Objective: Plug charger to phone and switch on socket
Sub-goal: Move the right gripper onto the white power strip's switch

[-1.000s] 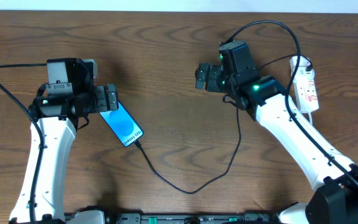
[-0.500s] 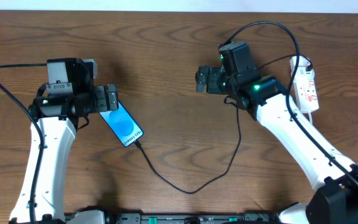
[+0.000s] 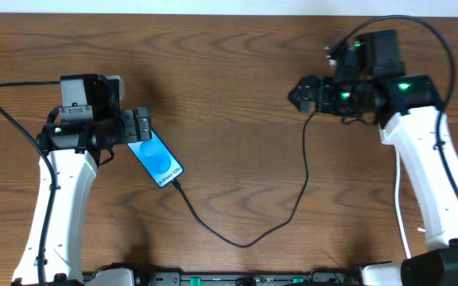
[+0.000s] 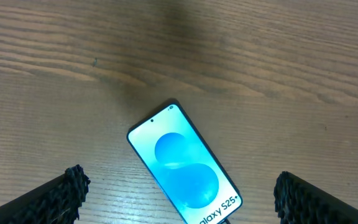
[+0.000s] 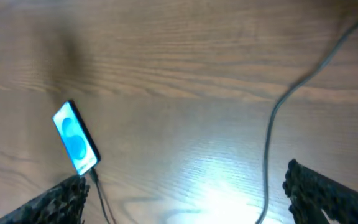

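Note:
The phone (image 3: 157,159) lies face up on the wooden table, its blue screen lit. It also shows in the left wrist view (image 4: 184,165) and the right wrist view (image 5: 75,138). The black charger cable (image 3: 245,242) sits with its plug tip at the phone's lower end and loops right and up toward the right arm. It also shows in the right wrist view (image 5: 269,143). My left gripper (image 3: 137,127) is open and empty just beyond the phone's top end (image 4: 179,199). My right gripper (image 3: 302,93) is open and empty above bare table (image 5: 185,199). The socket is hidden under the right arm.
A thin white cord (image 3: 399,208) runs along the table's right side under the right arm. The table's far edge runs along the top of the overhead view.
My right arm has swung to the right and now covers the socket; its gripper has moved right, away from the table's middle. The left arm, the phone and the cable have not moved.

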